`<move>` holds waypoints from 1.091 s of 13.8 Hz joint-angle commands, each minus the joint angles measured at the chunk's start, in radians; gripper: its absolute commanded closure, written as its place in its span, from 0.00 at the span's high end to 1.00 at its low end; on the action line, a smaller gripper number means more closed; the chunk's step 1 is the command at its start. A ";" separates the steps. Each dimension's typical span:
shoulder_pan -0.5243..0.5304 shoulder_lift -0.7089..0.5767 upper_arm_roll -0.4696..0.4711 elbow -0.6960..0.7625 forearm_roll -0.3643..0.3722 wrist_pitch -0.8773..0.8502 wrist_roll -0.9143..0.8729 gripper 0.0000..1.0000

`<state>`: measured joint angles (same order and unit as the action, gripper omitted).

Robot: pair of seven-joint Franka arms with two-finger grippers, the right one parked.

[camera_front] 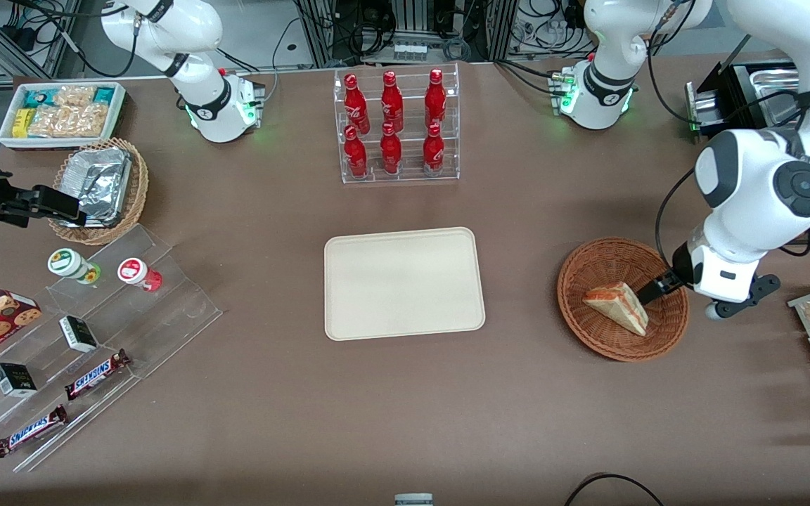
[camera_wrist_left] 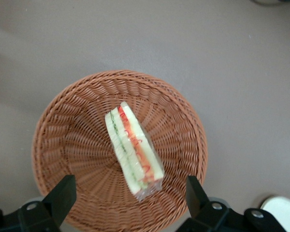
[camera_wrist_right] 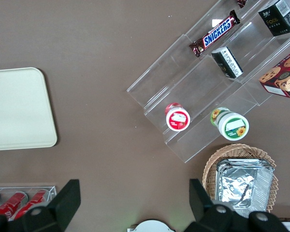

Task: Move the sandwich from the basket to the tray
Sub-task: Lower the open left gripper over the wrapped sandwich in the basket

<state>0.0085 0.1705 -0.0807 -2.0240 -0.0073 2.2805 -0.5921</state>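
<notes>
Black fingers [camera_wrist_left: 63,195] spread wide over the basket [camera_wrist_left: 77,125].
Left gripper [camera_wrist_left: 128,198] hovers above the sandwich [camera_wrist_left: 133,150], touching and holding nothing; the wedge lies in the basket, well apart from the tray [camera_front: 349,309].

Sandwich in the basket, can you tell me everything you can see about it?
The sandwich is a small wedge of white bread with pale green and orange-red filling layers showing along its cut side. It looks wrapped in clear film, bunched at one end. It lies in the round reddish-brown woven basket, resting on the basket's floor near the middle and touching nothing else. The gripper hovers above it with its fingers open, one to each side, not touching it. The cream tray lies apart from it, toward the parked arm's end.
</notes>
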 commanded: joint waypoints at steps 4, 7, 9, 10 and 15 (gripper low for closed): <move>-0.001 0.030 -0.031 -0.096 -0.013 0.144 -0.152 1.00; -0.001 0.052 -0.033 -0.145 -0.014 0.227 -0.178 1.00; -0.001 0.075 -0.033 -0.145 -0.014 0.231 -0.181 1.00; -0.001 0.083 -0.033 -0.142 -0.020 0.234 -0.183 1.00; -0.001 0.133 -0.037 -0.140 -0.019 0.286 -0.219 1.00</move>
<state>0.0074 0.2863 -0.1105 -2.1659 -0.0161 2.5397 -0.7903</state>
